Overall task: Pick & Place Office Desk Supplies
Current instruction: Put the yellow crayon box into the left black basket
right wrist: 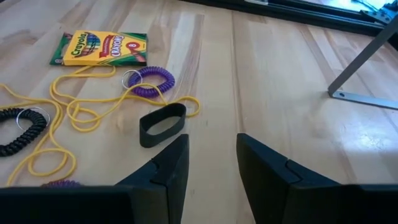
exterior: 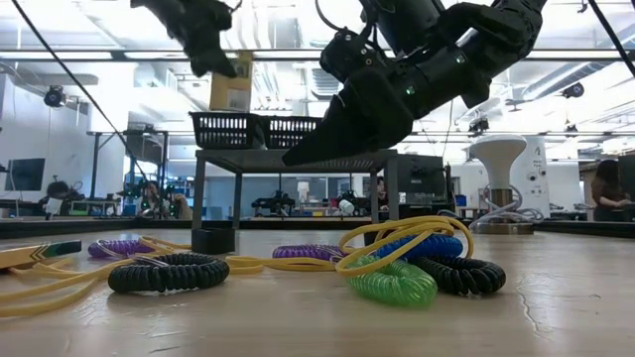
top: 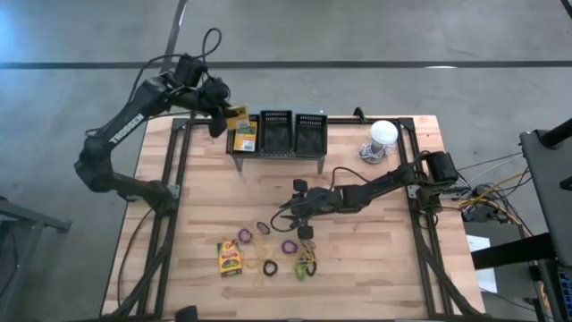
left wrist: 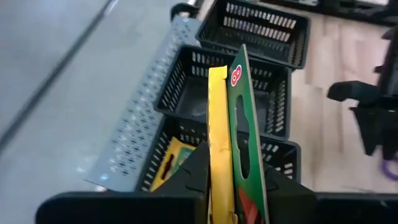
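At the upper left of the high view, my left gripper (top: 223,117) clamps a yellow-and-green crayon box (top: 235,115) edge-up over the baskets. I see my right gripper (right wrist: 211,162) spread open above a black band (right wrist: 162,124).

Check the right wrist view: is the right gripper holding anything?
No. The right gripper is open with nothing between its fingers; a black band lies on the table ahead.
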`<act>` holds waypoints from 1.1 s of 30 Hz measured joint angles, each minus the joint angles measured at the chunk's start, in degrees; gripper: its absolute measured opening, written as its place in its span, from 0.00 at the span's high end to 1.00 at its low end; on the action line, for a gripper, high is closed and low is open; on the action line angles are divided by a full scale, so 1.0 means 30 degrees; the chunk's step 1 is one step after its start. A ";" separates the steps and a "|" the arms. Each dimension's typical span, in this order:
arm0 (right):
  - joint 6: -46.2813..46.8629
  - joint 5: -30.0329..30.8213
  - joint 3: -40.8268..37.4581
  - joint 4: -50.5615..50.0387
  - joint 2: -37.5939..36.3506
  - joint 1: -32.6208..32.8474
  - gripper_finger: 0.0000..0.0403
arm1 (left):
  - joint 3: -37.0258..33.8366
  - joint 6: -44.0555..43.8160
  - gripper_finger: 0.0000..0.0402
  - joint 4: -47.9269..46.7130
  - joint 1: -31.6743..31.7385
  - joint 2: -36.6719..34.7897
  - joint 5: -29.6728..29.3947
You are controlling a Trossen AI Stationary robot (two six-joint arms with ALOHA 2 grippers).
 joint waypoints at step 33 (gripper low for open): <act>-0.0120 -0.0022 0.0000 0.0029 0.0023 -0.0004 0.71 | -0.0577 -0.0444 0.64 0.0803 -0.0549 0.2834 0.0490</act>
